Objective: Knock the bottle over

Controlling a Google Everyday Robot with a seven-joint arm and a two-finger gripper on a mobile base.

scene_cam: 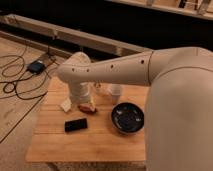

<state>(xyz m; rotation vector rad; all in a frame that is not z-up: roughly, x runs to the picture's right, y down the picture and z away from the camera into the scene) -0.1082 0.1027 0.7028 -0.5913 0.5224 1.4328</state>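
Observation:
My arm reaches from the right across the wooden table [55, 142] and bends down at the far left. My gripper [82, 99] points down at the table's back left part. The bottle [100, 89] is a slim clear shape standing just right of the gripper, partly hidden under the arm. A short whitish cup [115, 93] stands right beside the bottle. The gripper is close to the bottle's left side; I cannot tell if they touch.
A black bowl [127, 118] sits right of centre. A flat black object [76, 125] lies in front of the gripper. A small reddish-brown item [86, 106] and a white piece [66, 105] lie by the gripper. Cables and a box [36, 66] lie on the floor at left.

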